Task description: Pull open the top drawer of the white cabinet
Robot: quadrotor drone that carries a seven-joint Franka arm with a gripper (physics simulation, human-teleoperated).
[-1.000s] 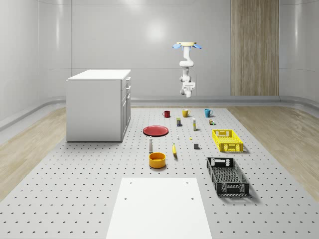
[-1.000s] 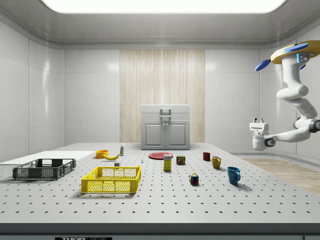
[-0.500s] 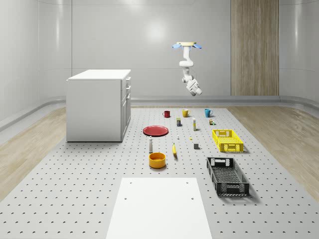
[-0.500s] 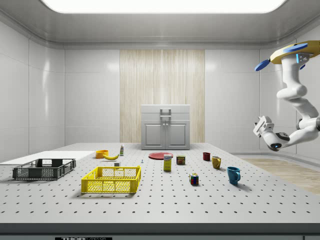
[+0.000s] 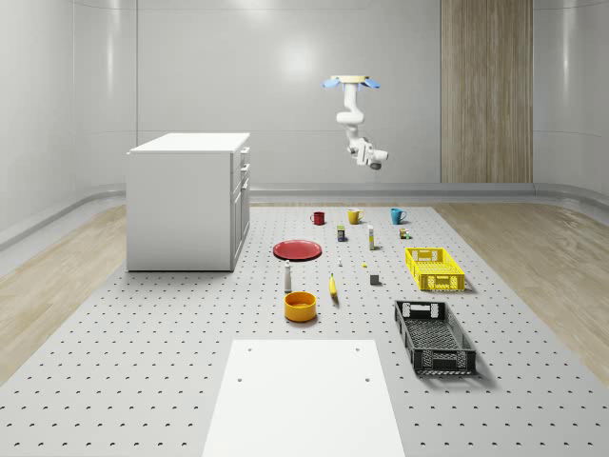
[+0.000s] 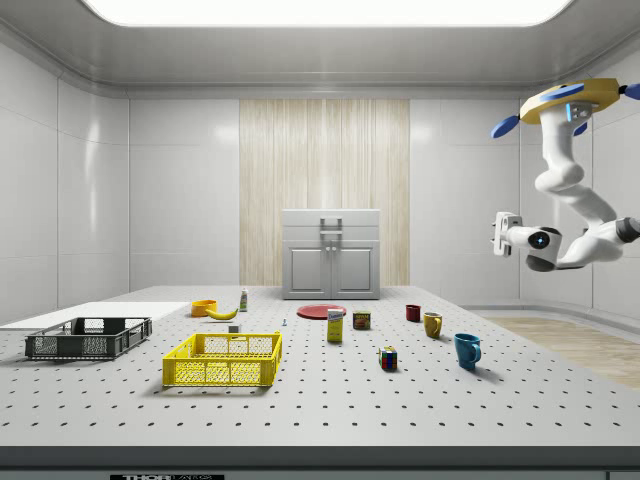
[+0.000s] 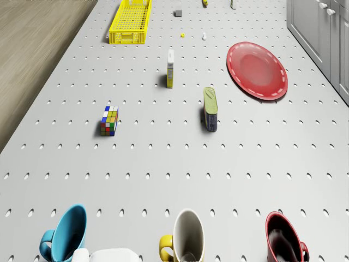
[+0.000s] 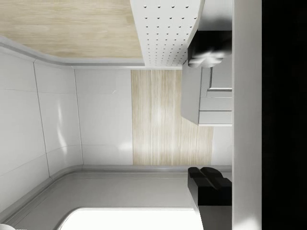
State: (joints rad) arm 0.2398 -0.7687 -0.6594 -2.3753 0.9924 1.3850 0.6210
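Hovering: drone (image 5: 350, 82), high over the far end of the table (image 5: 143, 381), above the row of mugs (image 7: 188, 236).

Change: since half a second ago the forearm has swung up; the gripper (image 6: 497, 234) now points level toward the white cabinet (image 5: 188, 200), no longer drooping.

Bearing on task: approach only; top drawer (image 6: 331, 219) shut, well apart from the gripper.

Jaws: spread cannot be told; touching nothing.

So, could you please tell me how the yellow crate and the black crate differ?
The yellow crate is bright yellow; the black crate is dark. In the whole-scene view, the yellow crate lies farther back, nearer the mugs, and the black crate sits closer to the camera, beside the white panel. Both are open-topped lattice crates resting flat on the perforated table.
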